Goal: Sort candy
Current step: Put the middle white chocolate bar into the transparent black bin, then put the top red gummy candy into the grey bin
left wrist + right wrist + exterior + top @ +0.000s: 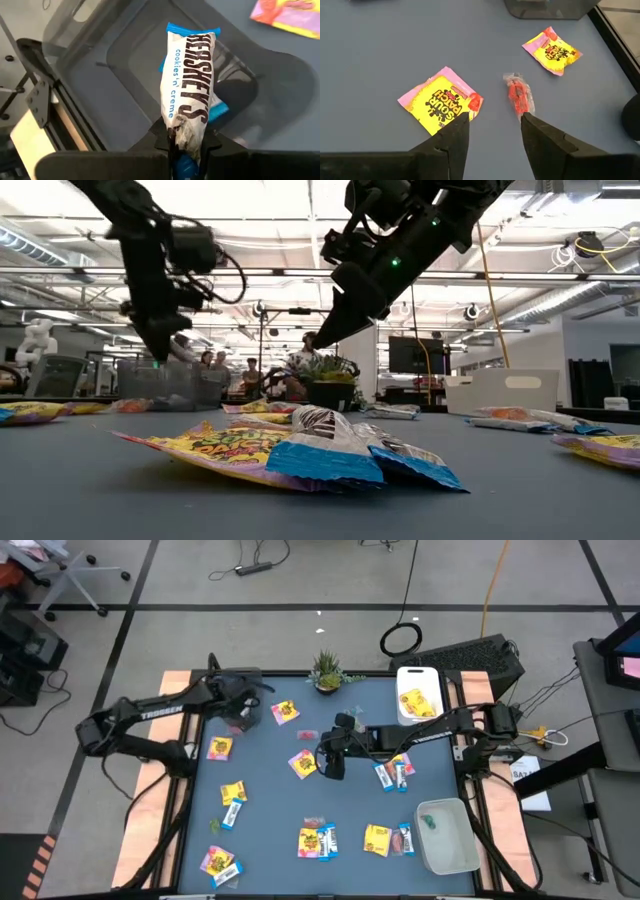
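Blue tabletop [270, 770], high view: sweets scattered, left gripper [240, 720] far-left.

Left wrist: it clamped a white-and-blue Hershey's cookies 'n' creme bar [189, 90] over a clear grey plastic bin [115, 65].

Right wrist: right gripper [492, 131] stood open above a yellow-pink Sour Patch packet [440, 100] and a small red wrapped sweet [519, 94].

Risk, imo: grabbing both together.

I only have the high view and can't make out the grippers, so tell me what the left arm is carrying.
Observer: The left jaws are shut on a Hershey's cookies 'n' creme bar, held over a grey bin.
Operator: Now report the right arm.
Observer: The right jaws stand open above the gap between a Sour Patch Kids packet and a small red wrapped candy, touching neither.
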`<action>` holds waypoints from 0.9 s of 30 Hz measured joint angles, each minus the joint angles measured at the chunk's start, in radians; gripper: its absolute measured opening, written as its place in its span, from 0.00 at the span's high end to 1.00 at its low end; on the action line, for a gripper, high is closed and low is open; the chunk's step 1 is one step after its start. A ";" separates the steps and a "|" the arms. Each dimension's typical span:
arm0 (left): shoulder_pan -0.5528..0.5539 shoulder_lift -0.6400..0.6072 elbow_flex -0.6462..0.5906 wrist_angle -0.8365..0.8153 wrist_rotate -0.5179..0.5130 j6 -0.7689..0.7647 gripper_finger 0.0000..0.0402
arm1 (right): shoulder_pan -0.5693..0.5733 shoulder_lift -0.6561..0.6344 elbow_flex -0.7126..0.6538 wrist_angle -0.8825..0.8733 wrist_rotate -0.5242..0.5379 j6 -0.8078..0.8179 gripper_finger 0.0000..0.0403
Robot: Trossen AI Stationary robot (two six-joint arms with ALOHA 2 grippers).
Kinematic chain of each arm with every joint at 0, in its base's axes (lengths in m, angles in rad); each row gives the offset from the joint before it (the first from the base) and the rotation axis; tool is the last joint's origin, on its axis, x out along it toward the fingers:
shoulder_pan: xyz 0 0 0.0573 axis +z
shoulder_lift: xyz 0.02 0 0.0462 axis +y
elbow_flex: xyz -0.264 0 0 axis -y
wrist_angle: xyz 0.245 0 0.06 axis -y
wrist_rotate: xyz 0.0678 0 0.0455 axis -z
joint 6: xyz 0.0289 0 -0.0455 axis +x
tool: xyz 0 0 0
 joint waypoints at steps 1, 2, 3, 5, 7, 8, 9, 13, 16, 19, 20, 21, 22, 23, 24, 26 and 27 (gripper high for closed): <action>0.016 0.020 0.006 0.007 0.001 0.019 0.92 | 0.000 0.000 0.000 0.000 0.000 0.000 0.59; 0.032 0.041 0.015 0.014 0.002 0.032 0.92 | 0.000 0.000 0.000 -0.001 0.000 0.000 0.59; 0.047 0.061 0.022 0.021 0.002 0.047 0.92 | 0.000 0.000 0.000 -0.001 0.000 0.000 0.59; 0.069 0.095 0.036 0.024 0.002 0.052 0.92 | 0.000 0.000 0.000 -0.003 0.000 0.000 0.59; 0.084 0.120 0.046 0.025 0.001 0.076 0.91 | 0.000 0.000 0.000 -0.005 -0.001 -0.001 0.59; 0.086 0.127 0.047 0.024 0.002 0.089 0.90 | 0.000 0.000 0.000 -0.007 -0.002 -0.001 0.59; 0.089 0.132 0.047 0.022 0.001 0.102 0.88 | 0.000 0.000 0.000 -0.009 -0.002 -0.001 0.59; 0.087 0.132 0.048 0.022 0.001 0.125 0.78 | 0.000 0.000 0.000 -0.011 -0.002 -0.003 0.59; 0.086 0.131 0.048 0.023 -0.005 0.125 0.71 | 0.000 0.000 0.000 -0.012 -0.002 -0.007 0.59; 0.084 0.129 0.048 0.024 -0.006 0.140 0.67 | 0.000 0.000 0.000 -0.018 -0.002 -0.007 0.59; 0.080 0.124 0.048 0.024 -0.007 0.145 0.66 | 0.000 0.000 0.000 -0.020 -0.002 -0.007 0.59; 0.073 0.116 0.048 0.024 -0.009 0.150 0.66 | 0.000 0.000 0.000 -0.024 -0.003 -0.007 0.59; 0.063 0.105 0.048 0.027 -0.012 0.151 0.66 | 0.000 0.000 0.000 -0.030 -0.003 -0.007 0.59; 0.051 0.094 0.048 0.033 -0.012 0.151 0.66 | 0.000 0.000 0.000 -0.037 -0.003 -0.008 0.59; 0.036 0.080 0.048 0.041 -0.012 0.150 0.66 | 0.000 0.000 0.000 -0.045 -0.002 -0.008 0.59; 0.002 0.046 0.048 0.056 -0.012 0.132 0.66 | 0.000 0.001 0.000 -0.055 -0.002 -0.008 0.59; -0.017 0.029 0.048 0.066 -0.012 0.122 0.66 | 0.000 0.001 0.000 -0.056 -0.002 -0.008 0.59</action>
